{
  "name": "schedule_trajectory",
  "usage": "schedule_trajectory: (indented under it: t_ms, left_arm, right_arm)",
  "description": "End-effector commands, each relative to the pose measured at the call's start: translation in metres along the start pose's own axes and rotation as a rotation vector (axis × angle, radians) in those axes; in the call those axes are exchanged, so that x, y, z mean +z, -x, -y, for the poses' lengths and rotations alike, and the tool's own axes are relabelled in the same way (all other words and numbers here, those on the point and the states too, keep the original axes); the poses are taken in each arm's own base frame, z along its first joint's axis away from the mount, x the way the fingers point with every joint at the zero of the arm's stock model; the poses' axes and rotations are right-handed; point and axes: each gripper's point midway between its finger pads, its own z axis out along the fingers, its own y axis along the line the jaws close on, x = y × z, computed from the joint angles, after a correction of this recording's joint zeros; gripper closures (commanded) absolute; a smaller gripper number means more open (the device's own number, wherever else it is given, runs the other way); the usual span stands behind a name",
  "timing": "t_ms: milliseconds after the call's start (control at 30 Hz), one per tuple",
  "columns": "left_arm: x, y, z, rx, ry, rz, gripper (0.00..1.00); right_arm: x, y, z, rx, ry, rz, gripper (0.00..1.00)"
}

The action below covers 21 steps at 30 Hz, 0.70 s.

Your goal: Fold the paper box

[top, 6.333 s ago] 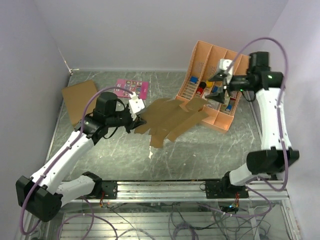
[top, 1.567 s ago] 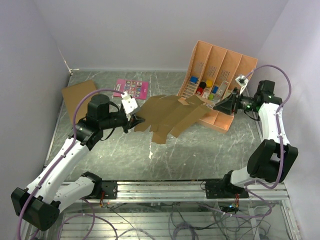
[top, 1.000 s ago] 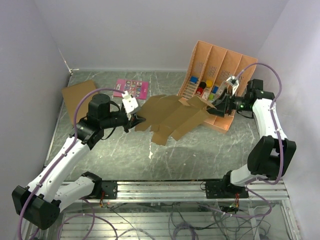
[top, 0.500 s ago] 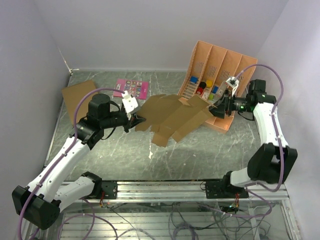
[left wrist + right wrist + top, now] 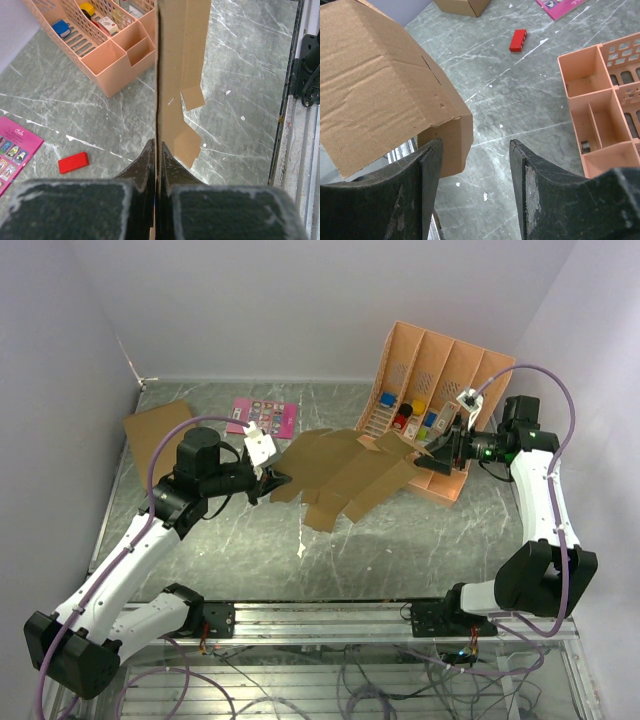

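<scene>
The paper box (image 5: 345, 468) is a flat brown cut-out sheet with creased panels and tab flaps, held off the table in the middle. My left gripper (image 5: 272, 480) is shut on its left edge. In the left wrist view the sheet (image 5: 180, 60) runs edge-on straight up from the pinched jaws of that left gripper (image 5: 159, 145). My right gripper (image 5: 432, 455) stands open at the sheet's right end. In the right wrist view a tab flap (image 5: 452, 140) hangs just by the left finger (image 5: 427, 175). Nothing lies between the fingers of the right gripper (image 5: 476, 145).
A peach desk organizer (image 5: 440, 390) with small items stands at the back right, close behind my right gripper. A larger brown cardboard piece (image 5: 155, 435) and a pink card (image 5: 265, 417) lie at the back left. A red block (image 5: 73, 162) rests on the table under the sheet.
My right arm has come down from above the organizer to the sheet's right end, and its jaws have closed somewhat. The left gripper keeps its hold and has barely moved.
</scene>
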Motion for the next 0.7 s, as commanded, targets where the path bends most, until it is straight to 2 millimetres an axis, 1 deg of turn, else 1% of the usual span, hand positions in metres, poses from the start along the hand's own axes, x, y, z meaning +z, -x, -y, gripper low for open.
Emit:
schedule_trajectory:
  t_ms: [0, 467, 600, 667]
  left_arm:
    - [-0.002, 0.013, -0.004, 0.039, 0.007, 0.039, 0.93]
    - [-0.004, 0.021, -0.002, 0.043, 0.004, 0.064, 0.93]
    - [-0.003, 0.023, -0.002, 0.041, -0.001, 0.075, 0.93]
    - [-0.002, 0.024, -0.002, 0.04, -0.003, 0.082, 0.93]
  right_arm:
    - [-0.001, -0.001, -0.009, -0.005, 0.008, 0.007, 0.44]
    - [0.019, -0.019, -0.009, 0.051, 0.078, -0.014, 0.43]
    - [0.022, -0.022, -0.008, 0.063, 0.076, -0.013, 0.45]
    - [0.024, -0.023, -0.007, 0.073, 0.085, -0.009, 0.48]
